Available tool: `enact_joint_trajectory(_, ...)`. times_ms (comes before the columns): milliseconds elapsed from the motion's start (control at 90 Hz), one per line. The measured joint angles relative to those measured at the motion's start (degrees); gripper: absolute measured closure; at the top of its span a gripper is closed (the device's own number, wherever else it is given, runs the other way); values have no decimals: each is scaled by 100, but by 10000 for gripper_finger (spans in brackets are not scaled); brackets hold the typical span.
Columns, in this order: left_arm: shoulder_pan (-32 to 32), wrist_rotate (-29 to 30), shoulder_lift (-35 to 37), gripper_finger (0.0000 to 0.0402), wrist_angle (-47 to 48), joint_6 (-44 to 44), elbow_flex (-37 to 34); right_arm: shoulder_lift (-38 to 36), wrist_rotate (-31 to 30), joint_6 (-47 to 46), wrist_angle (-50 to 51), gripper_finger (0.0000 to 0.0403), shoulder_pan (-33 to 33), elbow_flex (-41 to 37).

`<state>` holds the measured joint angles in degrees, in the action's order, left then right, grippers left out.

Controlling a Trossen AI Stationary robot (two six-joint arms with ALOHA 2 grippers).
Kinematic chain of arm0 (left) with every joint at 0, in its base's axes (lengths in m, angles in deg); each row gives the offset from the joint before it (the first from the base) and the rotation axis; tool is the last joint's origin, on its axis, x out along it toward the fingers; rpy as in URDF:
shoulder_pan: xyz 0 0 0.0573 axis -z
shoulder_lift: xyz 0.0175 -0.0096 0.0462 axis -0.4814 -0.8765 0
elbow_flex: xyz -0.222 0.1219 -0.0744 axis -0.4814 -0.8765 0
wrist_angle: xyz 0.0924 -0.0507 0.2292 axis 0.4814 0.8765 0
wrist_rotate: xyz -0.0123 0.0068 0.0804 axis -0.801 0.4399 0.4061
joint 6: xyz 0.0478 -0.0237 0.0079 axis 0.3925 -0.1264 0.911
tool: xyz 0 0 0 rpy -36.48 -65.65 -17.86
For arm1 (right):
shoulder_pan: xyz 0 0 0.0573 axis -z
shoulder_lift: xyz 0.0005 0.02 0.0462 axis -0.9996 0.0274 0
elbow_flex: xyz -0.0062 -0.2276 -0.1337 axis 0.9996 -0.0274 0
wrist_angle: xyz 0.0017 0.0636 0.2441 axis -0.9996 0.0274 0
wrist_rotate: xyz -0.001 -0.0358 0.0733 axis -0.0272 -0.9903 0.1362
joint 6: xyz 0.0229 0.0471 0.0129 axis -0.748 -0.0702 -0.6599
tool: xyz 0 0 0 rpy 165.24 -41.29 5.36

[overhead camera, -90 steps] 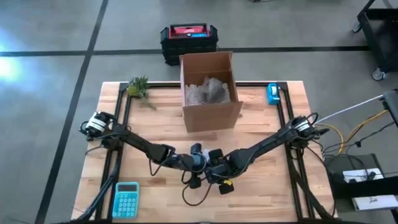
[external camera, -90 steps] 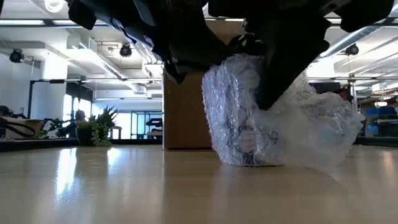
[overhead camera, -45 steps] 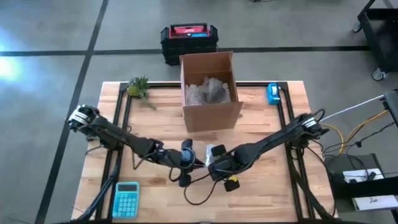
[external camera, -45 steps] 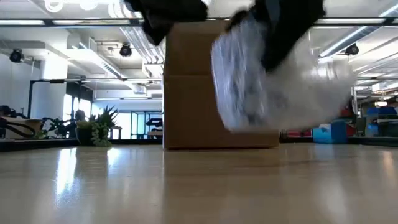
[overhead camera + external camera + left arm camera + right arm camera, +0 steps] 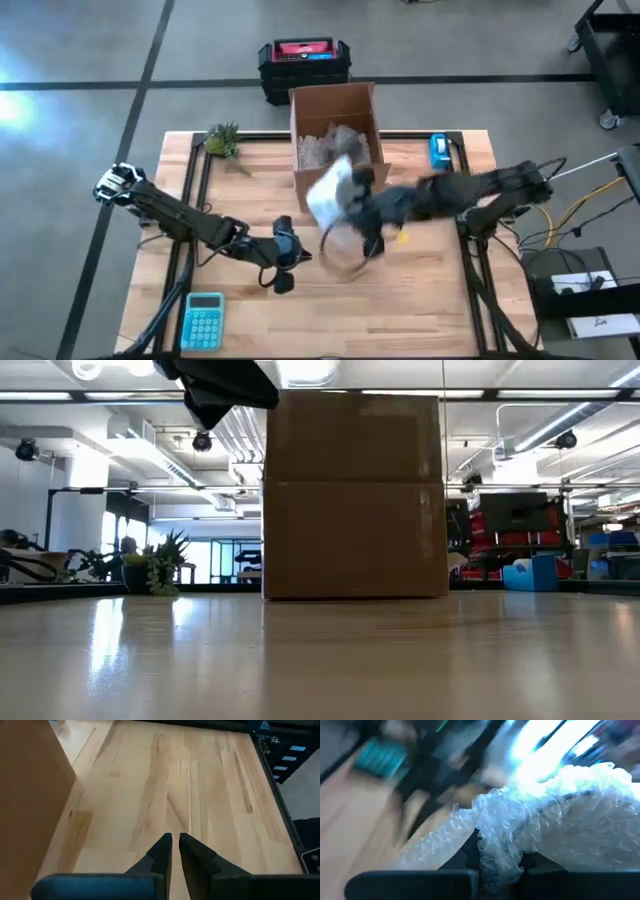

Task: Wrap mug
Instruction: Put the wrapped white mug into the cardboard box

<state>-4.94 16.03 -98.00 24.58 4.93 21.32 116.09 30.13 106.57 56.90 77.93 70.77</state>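
Observation:
The mug is hidden inside a bundle of clear bubble wrap [image 5: 330, 192], which hangs in the air at the near wall of the open cardboard box [image 5: 338, 140]. My right gripper [image 5: 368, 205] reaches in from the table's right and is shut on the wrap [image 5: 555, 820]. A loose tail of wrap [image 5: 345, 252] trails below the bundle toward the table. My left gripper [image 5: 283, 264] hovers over the near left part of the table, shut with nothing between its fingers [image 5: 175, 842]. The low view shows the box [image 5: 355, 495] but not the bundle. My right gripper pinches a bunched fold of the bubble wrap [image 5: 500, 857] between its two fingers, several layers crumpled together. The fingers come roughly level from the table's right. The bundle is lifted clear of the table, and its loose tail hangs slack below.
Crumpled wrap lies inside the box [image 5: 335, 148]. A small plant [image 5: 222, 140] sits at the far left, a blue tape roll [image 5: 438, 150] at the far right and a teal calculator [image 5: 203, 320] at the near left. Bare wood [image 5: 200, 785] lies ahead of my left gripper.
My right gripper has lifted the wrapped bundle off the table and swung it up toward the far edge, to the box. The bundle has left the low view. My left gripper has drawn away from the bundle toward the table's left.

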Motion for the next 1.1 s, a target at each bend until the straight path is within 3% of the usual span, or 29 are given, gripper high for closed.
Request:
enact_joint_trajectory(222, -13, -2, -164, 379, -70, 83, -4, 160, 91, -220, -280, 382, 2046, 480)
enact_joint_trajectory(422, -13, -4, -203, 379, -119, 108, 0, 730, 1558, -1142, 132, 384, 3363, 251)
enact_joint_trajectory(589, -13, -4, -205, 379, -160, 102, 0, 1360, 1787, -1376, 879, 383, 3540, 191)
enact_joint_trajectory(778, -13, -4, -205, 379, -161, 99, 0, 1860, 1855, -1443, 967, 381, 3473, 190)
enact_joint_trajectory(1100, -13, -5, -205, 379, -170, 94, 0, 2240, 2216, -1536, 935, 298, 3473, 160)
